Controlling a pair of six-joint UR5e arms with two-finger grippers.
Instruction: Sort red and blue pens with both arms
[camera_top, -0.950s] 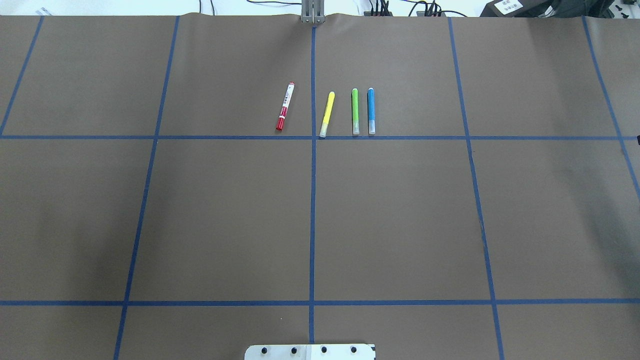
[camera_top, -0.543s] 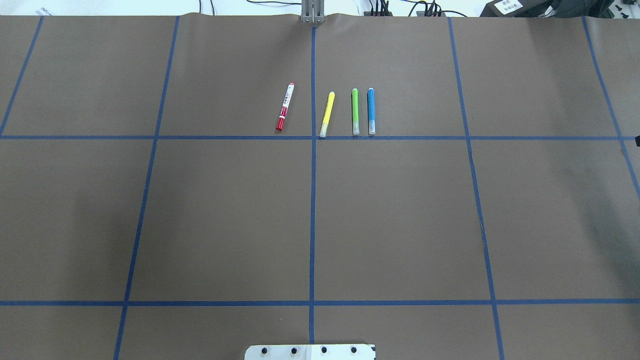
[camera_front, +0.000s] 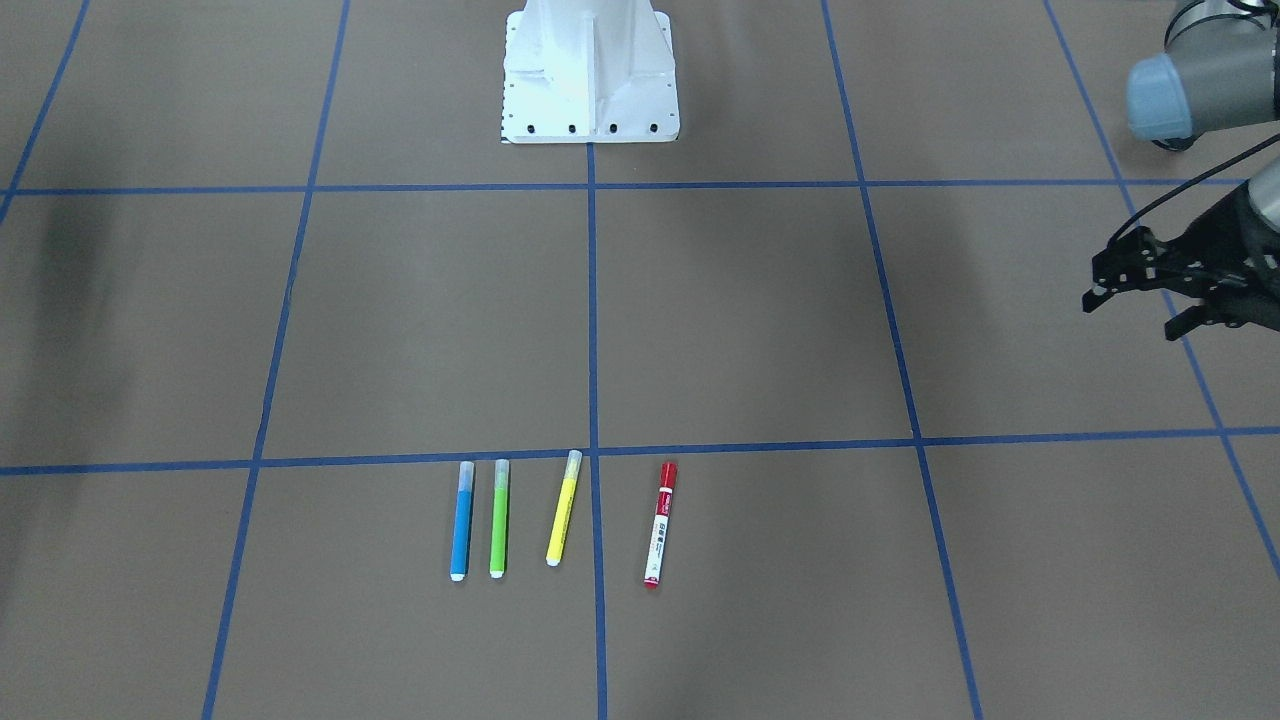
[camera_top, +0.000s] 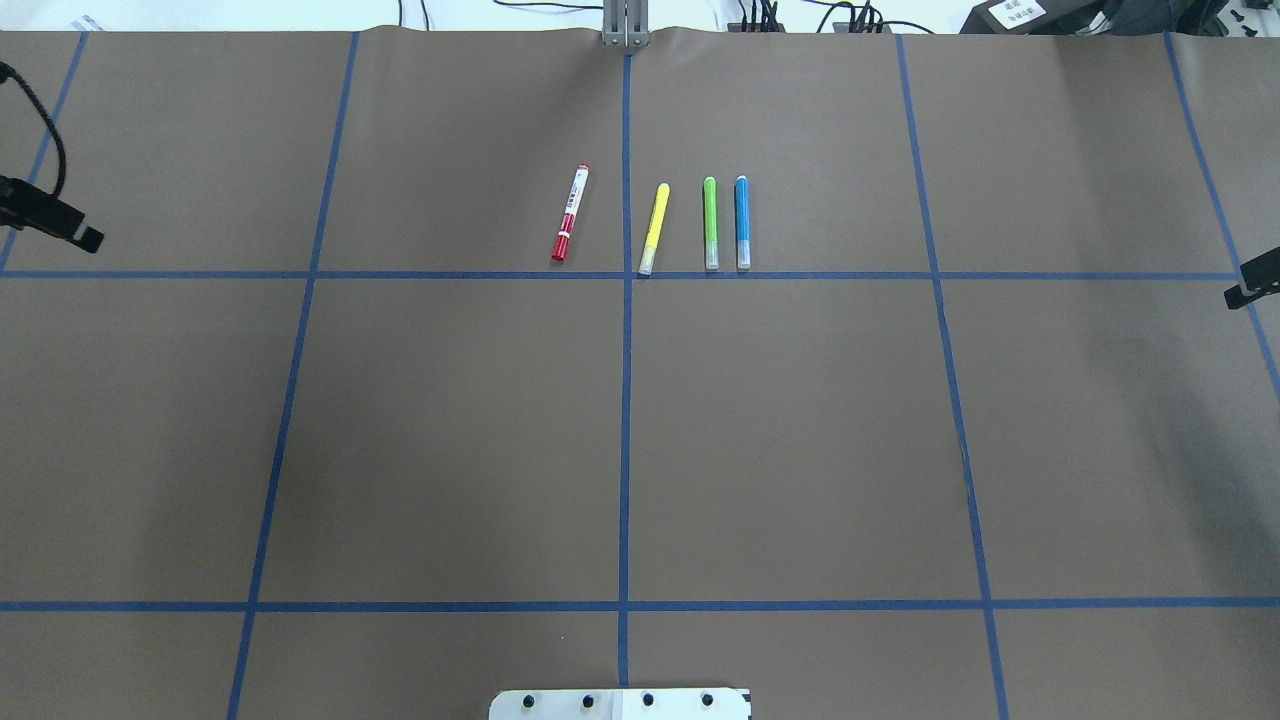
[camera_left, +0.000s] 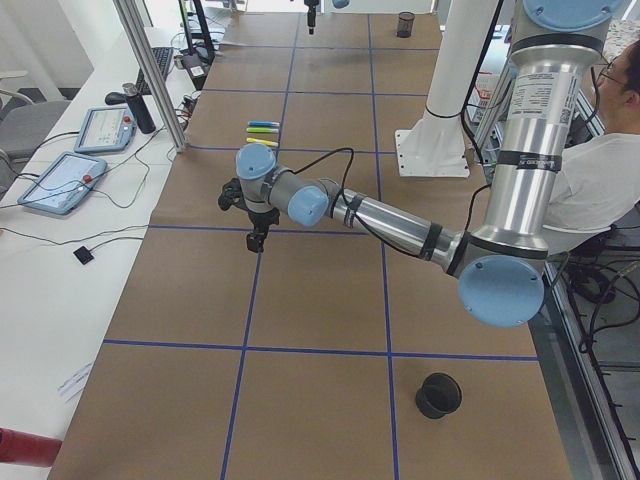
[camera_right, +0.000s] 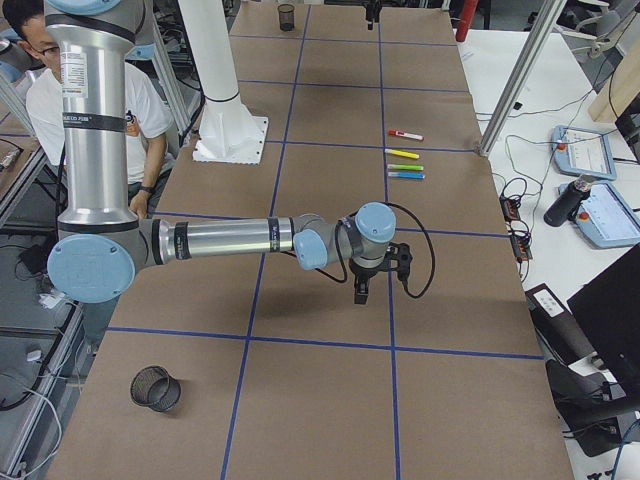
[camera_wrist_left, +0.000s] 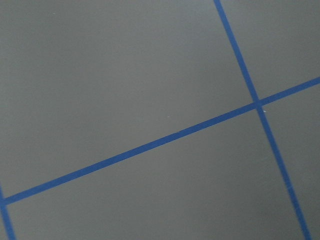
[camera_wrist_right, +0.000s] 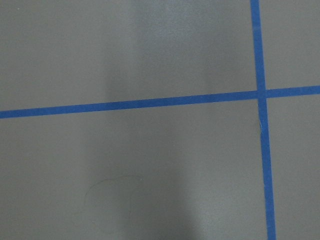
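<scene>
The red pen (camera_top: 570, 213) (camera_front: 660, 523) lies at the left end of a row of markers in the overhead view, just left of the centre tape line. At the right end lies the blue pen (camera_top: 742, 222) (camera_front: 461, 520). My left gripper (camera_front: 1130, 318) (camera_left: 240, 225) hovers open and empty, far to the row's left; only its tip (camera_top: 85, 237) shows from overhead. My right gripper (camera_right: 382, 278) is far out on the other side, one fingertip (camera_top: 1245, 293) showing at the overhead edge. Its fingers stand apart, holding nothing.
A yellow marker (camera_top: 654, 228) and a green marker (camera_top: 710, 222) lie between the two pens. The white pedestal (camera_front: 590, 80) stands at the robot's edge. A black mesh cup (camera_left: 438, 395) (camera_right: 155, 388) sits near each table end. A person (camera_left: 600, 180) sits behind the robot.
The left gripper has come inward into the overhead view, at its left edge; the right, already at its right edge, has barely moved. The markers have not moved.
</scene>
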